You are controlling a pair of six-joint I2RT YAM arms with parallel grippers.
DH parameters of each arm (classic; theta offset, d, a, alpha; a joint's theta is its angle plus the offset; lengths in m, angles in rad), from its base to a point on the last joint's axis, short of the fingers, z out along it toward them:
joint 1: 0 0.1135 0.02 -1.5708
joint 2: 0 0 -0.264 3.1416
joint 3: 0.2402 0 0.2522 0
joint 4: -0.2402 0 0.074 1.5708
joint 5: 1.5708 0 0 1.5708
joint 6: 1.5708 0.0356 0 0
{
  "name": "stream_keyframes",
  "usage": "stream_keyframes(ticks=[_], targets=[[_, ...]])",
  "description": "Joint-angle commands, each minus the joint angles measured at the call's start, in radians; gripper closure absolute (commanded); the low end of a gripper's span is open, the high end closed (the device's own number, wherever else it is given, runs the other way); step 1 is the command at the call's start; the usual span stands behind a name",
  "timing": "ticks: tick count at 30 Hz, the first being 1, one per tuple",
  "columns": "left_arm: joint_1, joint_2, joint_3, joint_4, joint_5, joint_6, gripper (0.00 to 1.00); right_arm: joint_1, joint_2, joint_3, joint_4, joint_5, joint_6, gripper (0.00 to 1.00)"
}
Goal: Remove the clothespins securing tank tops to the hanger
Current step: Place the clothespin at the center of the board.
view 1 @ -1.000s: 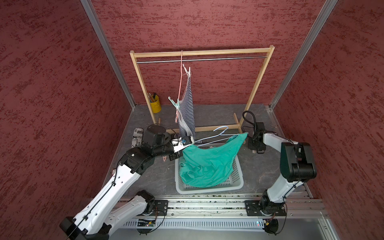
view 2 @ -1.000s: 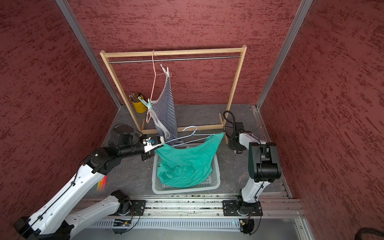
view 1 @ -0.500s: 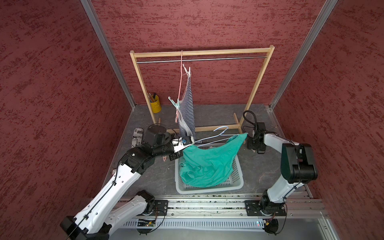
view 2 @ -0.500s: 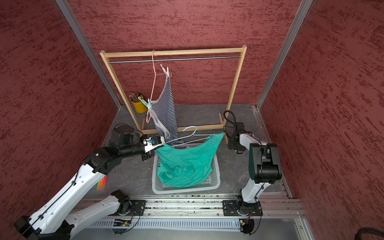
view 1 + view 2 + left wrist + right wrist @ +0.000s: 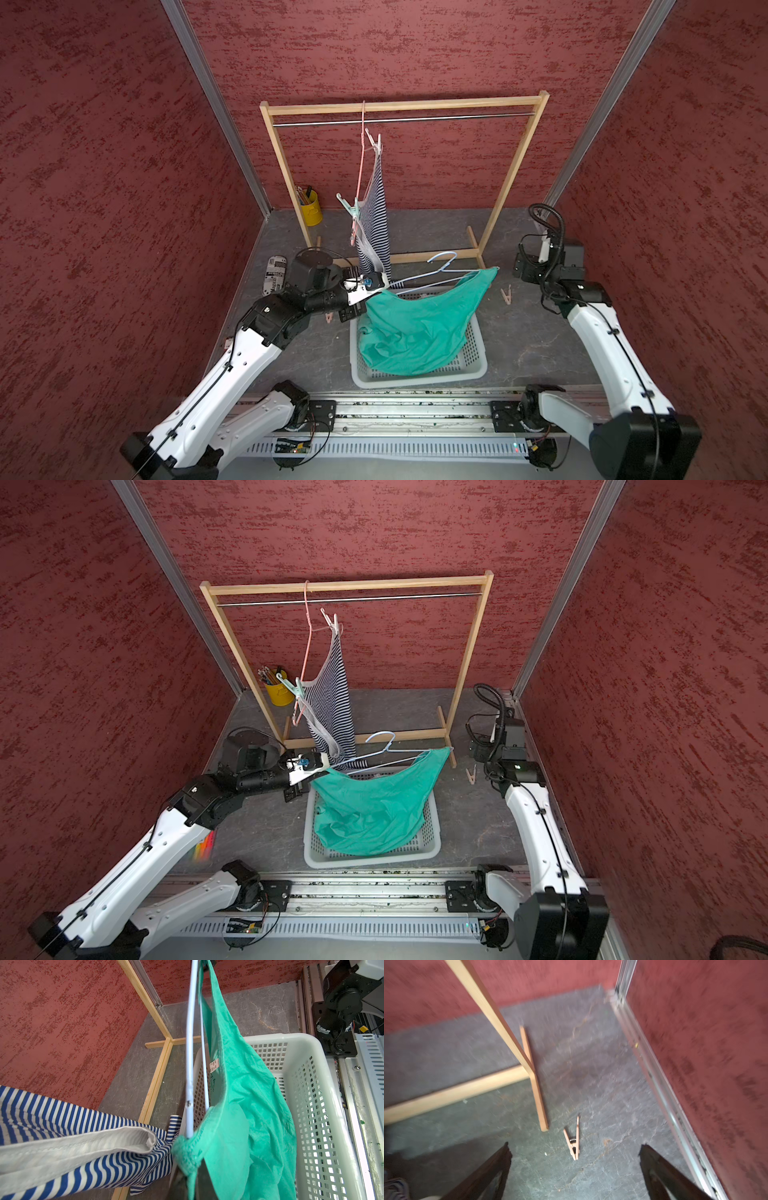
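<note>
Left pincer (image 5: 374, 291) is clamped on the near end of the pale blue hanger (image 5: 440, 274), strap included, seemingly to keep the teal tank top (image 5: 415, 328) over the basket (image 5: 478, 365) beneath it. Right pincer (image 5: 576, 1145) gapes wide, empty; a pink clothespin (image 5: 574, 1142) lies loose on the floor just ahead. Behind the left pincer hangs the striped tank top (image 5: 376, 216), with the mint clothespin (image 5: 348, 206) and white clothespin (image 5: 376, 142) on it and its hem crowding that grip.

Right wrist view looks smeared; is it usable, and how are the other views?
Right wrist view: motion-blurred, walls streaked, yet the pink clothespin on the floor is readable. Left wrist view: sharp on the teal tank top. Both top views: crisp, evenly lit, no glare.
</note>
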Motion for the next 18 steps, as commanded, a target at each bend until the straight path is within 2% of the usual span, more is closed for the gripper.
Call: stream_keyframes(ticks=[1,5,12,18], targets=[[0.001,0.002,0.01,0.03,0.012,-0.018,1.0,-0.001,-0.109,0.027,0.024,-0.094,0.053,0.01],[0.002,0.021,0.023,0.023,0.012,-0.026,1.0,-0.002,-0.206,-0.023,0.115,-0.249,0.09,0.01],[0.002,0.019,0.02,0.048,-0.001,-0.058,1.0,0.003,-0.35,-0.144,0.17,-0.3,0.18,0.01],[0.002,0.031,0.043,0.051,-0.019,-0.085,1.0,0.038,-0.401,-0.188,0.199,-0.351,0.202,0.01]])
